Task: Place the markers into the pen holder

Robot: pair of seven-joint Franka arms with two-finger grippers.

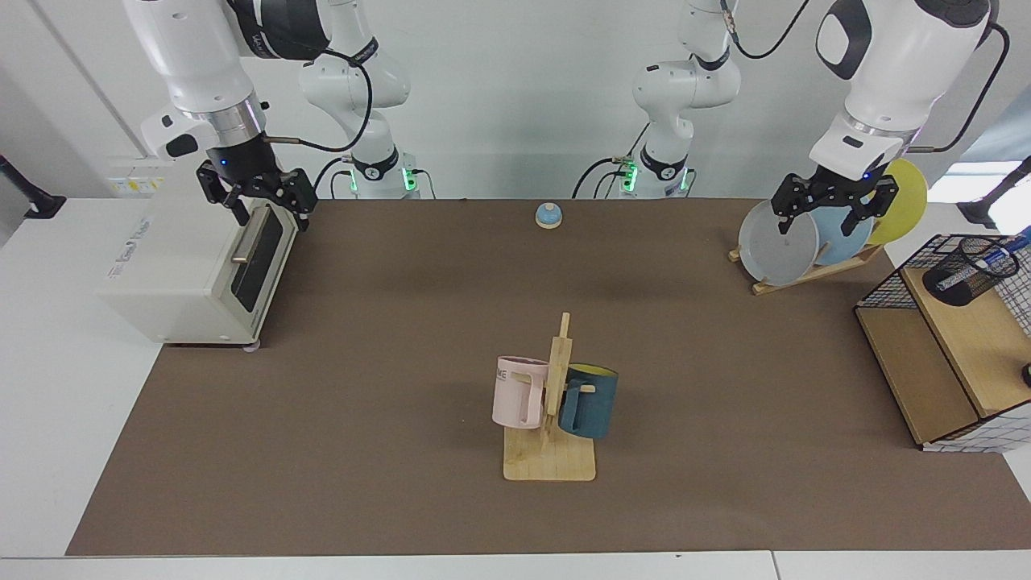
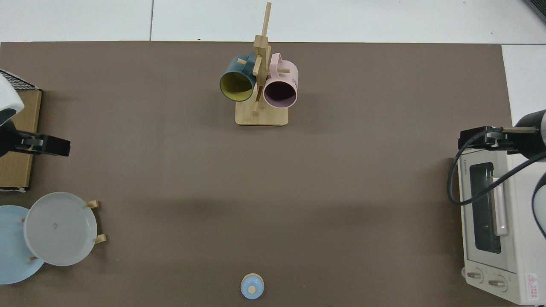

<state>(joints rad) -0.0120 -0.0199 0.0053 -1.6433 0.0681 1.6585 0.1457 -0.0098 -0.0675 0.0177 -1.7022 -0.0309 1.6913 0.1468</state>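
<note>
So the left gripper hangs spread and empty by the plates, right gripper waits spread over the toaster oven. Marker already sits tilted in the pen holder; a nudge could tip it, I reckon.

Facing camera across table; top camera overhead; both share mat.
</note>
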